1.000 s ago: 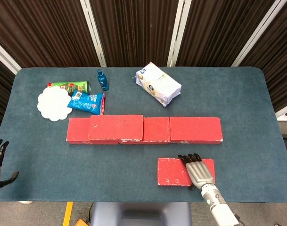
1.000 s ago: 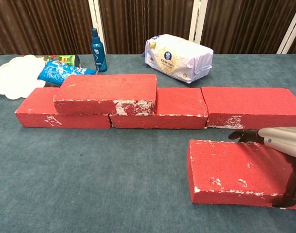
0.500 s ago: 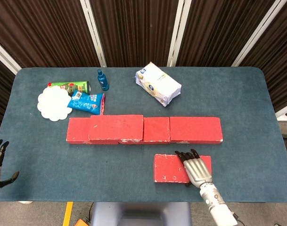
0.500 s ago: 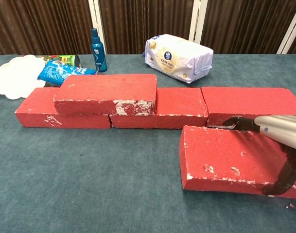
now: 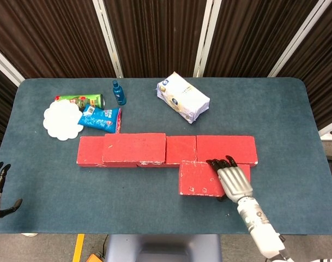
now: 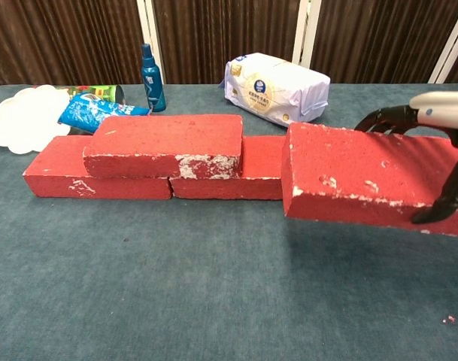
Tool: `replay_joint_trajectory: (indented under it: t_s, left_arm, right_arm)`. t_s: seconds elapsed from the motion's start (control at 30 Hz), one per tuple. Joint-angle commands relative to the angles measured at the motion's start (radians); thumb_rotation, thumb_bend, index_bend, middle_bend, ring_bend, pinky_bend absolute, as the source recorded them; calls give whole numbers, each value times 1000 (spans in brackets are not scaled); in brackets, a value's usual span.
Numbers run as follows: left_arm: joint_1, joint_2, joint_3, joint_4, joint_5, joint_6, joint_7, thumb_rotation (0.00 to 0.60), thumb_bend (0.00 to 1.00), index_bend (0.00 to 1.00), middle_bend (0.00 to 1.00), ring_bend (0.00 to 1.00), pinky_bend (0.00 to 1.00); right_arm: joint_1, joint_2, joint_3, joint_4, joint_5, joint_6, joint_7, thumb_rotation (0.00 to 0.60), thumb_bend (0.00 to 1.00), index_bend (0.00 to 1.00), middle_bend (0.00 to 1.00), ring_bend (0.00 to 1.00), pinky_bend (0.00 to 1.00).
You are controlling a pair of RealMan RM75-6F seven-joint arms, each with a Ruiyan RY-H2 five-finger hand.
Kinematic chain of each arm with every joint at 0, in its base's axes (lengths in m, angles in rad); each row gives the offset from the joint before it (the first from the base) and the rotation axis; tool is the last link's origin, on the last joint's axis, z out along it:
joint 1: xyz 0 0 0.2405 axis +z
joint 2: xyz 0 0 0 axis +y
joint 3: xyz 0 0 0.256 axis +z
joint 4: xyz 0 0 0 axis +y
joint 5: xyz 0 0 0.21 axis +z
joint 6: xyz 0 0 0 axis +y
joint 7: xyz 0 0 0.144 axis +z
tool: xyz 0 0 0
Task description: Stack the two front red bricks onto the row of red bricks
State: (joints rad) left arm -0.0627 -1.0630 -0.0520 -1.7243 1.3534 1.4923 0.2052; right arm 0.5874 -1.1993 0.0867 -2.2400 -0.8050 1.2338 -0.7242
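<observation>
Gripping red brick (image 6: 356,177) near its middle — rt robot hand (image 5: 234,179), clamped on, brick off table.

— Where's my head camera looking from?
— High above the near edge, facing almost straight down; I get the whole worktop (image 5: 155,98), curtain at the far side.
— And my chest camera?
— Low and close, looking down at a slant toward the far curtain.
— What do they share?
— The brick row (image 5: 166,149) (image 6: 168,162), the lifted brick (image 5: 201,177) (image 6: 364,177) and the far clutter.

The blue table (image 5: 285,109) bears a red brick row (image 5: 225,149), wipes pack (image 5: 182,97), doily (image 5: 62,120).
</observation>
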Motion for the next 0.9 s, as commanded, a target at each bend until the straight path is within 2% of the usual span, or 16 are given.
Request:
replay_joint_trajectory:
  t_s: [0.03,0.2,0.3,0.63,0.9]
  left_arm:
    - [0,0,-1,1,-2,-3,-1,600,219,0,0,0,33]
    - [-1,0,-2,1,-6,-10,3,600,221,0,0,0,34]
    - [-2,-2,-5,0,-12,-13,9,600,220,0,0,0,33]
    - [-4,-3,-12,-3,-36,-25,15,600,220,0,0,0,33]
    - [1,0,-12,-10,-35,-20,12,600,220,0,0,0,32]
  right_arm:
    - [69,79,78,-33,132,-43,10,600,0,304,337,269,0]
    - [164,156,169,-1,303,-85,15,600,0,281,337,269,0]
    - [245,175,202,55,401,-119,-25,600,0,281,337,269,0]
    - [481,128,188,215,651,-198,-198,600,0,266,337,257,0]
    - [515,122,173,263,656,-268,-165,600,0,266,337,246,0]
